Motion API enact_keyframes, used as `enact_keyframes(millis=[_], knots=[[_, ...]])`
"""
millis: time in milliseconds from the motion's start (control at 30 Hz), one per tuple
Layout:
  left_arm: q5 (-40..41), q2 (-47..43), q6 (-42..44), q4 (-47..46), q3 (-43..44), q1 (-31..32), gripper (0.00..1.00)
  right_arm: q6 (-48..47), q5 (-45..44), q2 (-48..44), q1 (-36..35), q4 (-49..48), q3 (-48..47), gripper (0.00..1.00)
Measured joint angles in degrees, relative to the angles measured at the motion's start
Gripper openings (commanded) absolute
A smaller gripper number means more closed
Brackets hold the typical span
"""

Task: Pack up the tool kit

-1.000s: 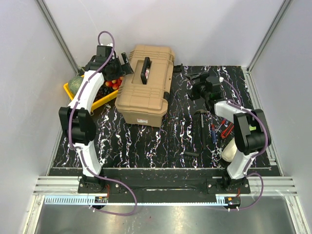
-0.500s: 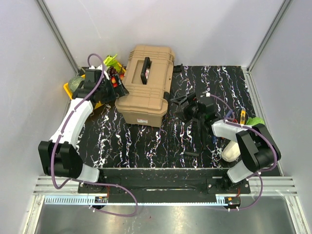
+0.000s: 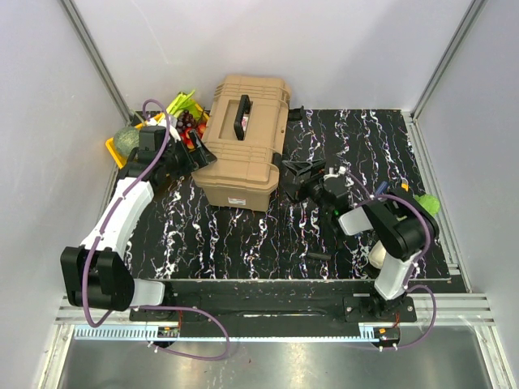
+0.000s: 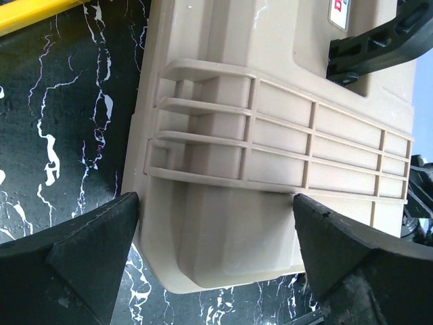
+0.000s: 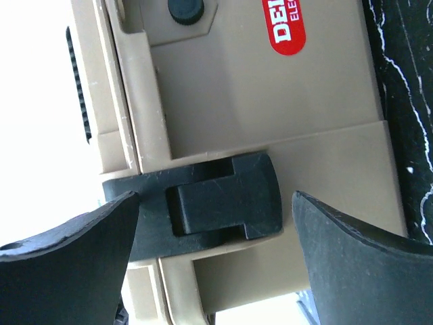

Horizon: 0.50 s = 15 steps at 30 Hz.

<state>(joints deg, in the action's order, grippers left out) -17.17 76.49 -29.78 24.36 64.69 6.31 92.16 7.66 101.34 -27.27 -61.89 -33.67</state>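
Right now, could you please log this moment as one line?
toolbox: shut, on table | left hand: open, beside toolbox | right hand: open, facing black latch | held: nothing

Between the black fingers (image 5: 61,264) of the right pincer (image 5: 215,203) shows a black latch (image 5: 223,186) on a tan box (image 5: 223,88), its red-and-white label (image 5: 287,27) beyond them, beside black white-veined tabletop (image 5: 406,68).

A yellow plastic tray (image 3: 112,151) sits at the far left of the black, white-veined worktop (image 3: 243,235). It holds a round green vegetable (image 3: 124,138), small red fruits (image 3: 190,127) and a lime-green piece (image 3: 183,100). Near the right edge lie a cream rounded object (image 3: 379,254) and a bright green item (image 3: 425,203).
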Motion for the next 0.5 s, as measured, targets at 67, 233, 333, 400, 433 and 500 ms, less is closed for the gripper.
enact_keyframes(millis=[67,233,333,400,433,500], knots=[[-0.02,0.13,-0.2,-0.11,0.0,0.0,0.99,2.56,-1.9,2.73,-0.68,-4.0,0.02,0.99],[-0.24,0.44,-0.44,-0.5,0.0,-0.04,0.99,7.04,-5.73,6.01,-2.38,-9.46,-0.26,0.99],[-0.57,0.72,-0.55,-0.79,0.0,-0.15,0.99,10.62,-8.39,8.59,-3.45,-12.02,-1.11,0.99],[-0.9,0.85,-0.48,-0.74,0.11,-0.26,0.99,14.08,-10.86,11.06,-4.44,-13.33,-2.51,1.0],[-0.94,0.87,-0.48,-0.72,0.15,-0.31,0.99,15.54,-11.91,11.96,-4.85,-13.9,-3.02,1.0],[-1.01,0.94,-0.33,-0.63,0.24,-0.33,0.99,17.18,-14.69,12.87,-5.81,-13.86,-3.91,0.99]])
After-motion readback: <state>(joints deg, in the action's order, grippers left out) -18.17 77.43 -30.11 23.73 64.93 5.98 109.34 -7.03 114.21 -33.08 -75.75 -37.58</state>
